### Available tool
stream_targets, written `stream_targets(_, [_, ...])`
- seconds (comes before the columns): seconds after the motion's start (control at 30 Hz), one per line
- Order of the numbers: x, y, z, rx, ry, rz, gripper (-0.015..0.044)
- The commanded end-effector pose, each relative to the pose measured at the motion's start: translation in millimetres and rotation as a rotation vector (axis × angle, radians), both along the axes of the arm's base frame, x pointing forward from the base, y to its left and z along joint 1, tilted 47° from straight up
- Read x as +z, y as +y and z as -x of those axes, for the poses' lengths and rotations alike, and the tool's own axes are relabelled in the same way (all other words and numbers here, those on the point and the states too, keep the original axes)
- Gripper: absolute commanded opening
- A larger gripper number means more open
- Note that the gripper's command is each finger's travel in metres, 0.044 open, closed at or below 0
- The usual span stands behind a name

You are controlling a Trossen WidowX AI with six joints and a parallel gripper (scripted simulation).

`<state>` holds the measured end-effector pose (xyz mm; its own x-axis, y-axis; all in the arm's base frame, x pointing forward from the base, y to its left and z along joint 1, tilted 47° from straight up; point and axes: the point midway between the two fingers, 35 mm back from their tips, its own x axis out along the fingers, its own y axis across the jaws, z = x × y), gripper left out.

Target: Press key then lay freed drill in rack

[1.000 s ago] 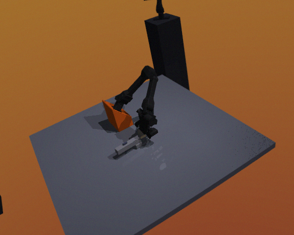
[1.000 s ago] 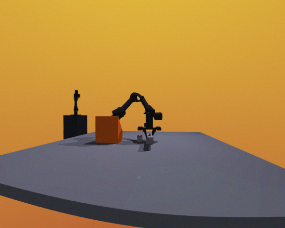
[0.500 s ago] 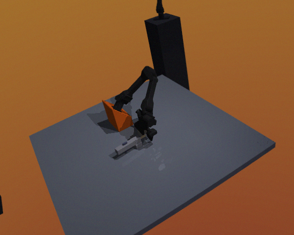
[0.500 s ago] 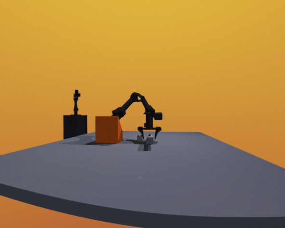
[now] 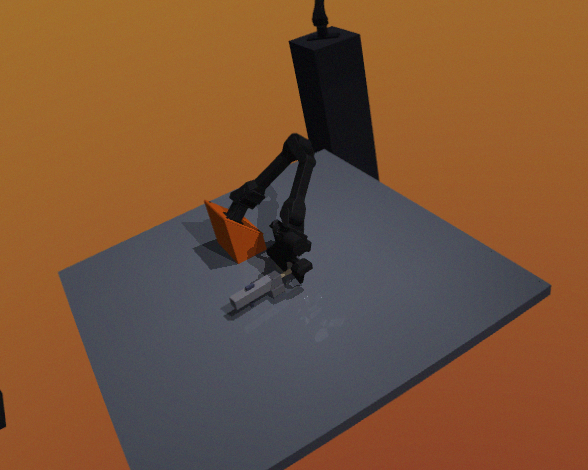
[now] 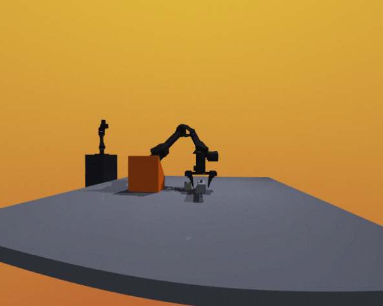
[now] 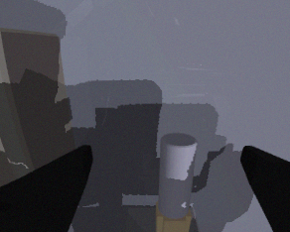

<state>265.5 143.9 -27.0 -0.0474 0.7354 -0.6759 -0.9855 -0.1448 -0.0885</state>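
A long grey holder [image 5: 251,294] [image 6: 201,188] lies on the table. A small dark blue key [image 5: 249,286] sits on top of its body. The drill shows in the wrist view as a light grey cylinder [image 7: 178,166] with a tan part at its lower end; whether it is still seated in the holder is hidden there. The beige rack [image 7: 32,94] [image 6: 187,185] stands beside the holder, with a notch in its top. My gripper [image 7: 168,153] [image 6: 200,186] is wide open, pointing down. Its fingers stand on either side of the drill, nearer on the right, touching nothing visible.
A tall orange wedge-shaped block [image 5: 233,236] [image 6: 143,174] stands at the arm's base, beside the holder. A dark pedestal [image 5: 342,101] [image 6: 101,170] with another black arm stands past the table's far edge. Shadows from the arm cover the surface around the drill.
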Motion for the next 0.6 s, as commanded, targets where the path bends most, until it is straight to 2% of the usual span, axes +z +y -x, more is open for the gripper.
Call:
stream_targets(0.0, [0.4, 0.0, -0.1, 0.000, -0.001, 0.000, 0.0361])
stream_targets(0.4, [0.4, 0.0, -0.1, 0.000, -0.001, 0.000, 0.0046])
stream_targets(0.57, [0.4, 0.0, -0.1, 0.000, -0.001, 0.000, 0.0013])
